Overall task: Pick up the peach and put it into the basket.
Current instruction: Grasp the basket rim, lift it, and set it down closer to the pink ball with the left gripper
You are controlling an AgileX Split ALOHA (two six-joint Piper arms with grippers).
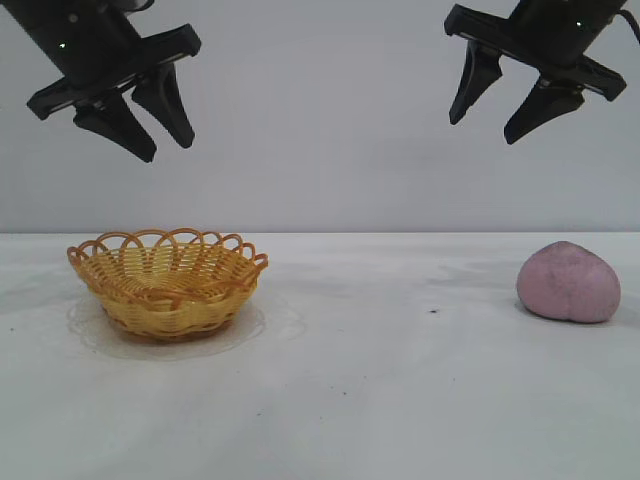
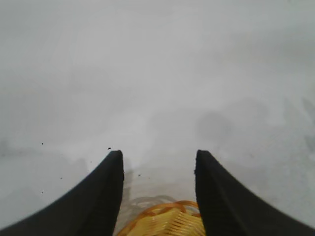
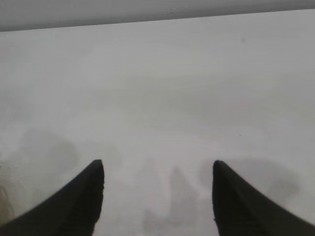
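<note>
Nearest to us in the exterior view lies the bare white bench point(image 1: 380, 400), marked only by a few small dark specks. Farther in, at the lower left of the frame, we find the basket point(image 1: 168, 283), a yellow woven bowl with an orange looped rim, sitting upright on the bench with nothing inside it. Well apart from it, at the right edge of the frame, the peach point(image 1: 569, 282) rests on the bench, pale pink-mauve with a shallow crease, touched by neither arm. Above these, we see the left gripper point(image 1: 168, 145) hanging in the upper left of the frame, over the basket, its black fingers point(image 1: 122, 128) spread apart and grasping nothing. In the left wrist view we see those fingers point(image 2: 101, 196) parted, with the basket point(image 2: 165, 223) rim showing between them at the bottom of the frame. The right gripper point(image 1: 482, 130) hangs in the upper right of the exterior frame, above and a little left of the peach, its fingers point(image 1: 541, 109) likewise released and empty. In the right wrist view we see its fingers point(image 3: 74, 206) spread over plain bench point(image 3: 157, 98). Farthest back stands a plain grey wall point(image 1: 320, 150).
</note>
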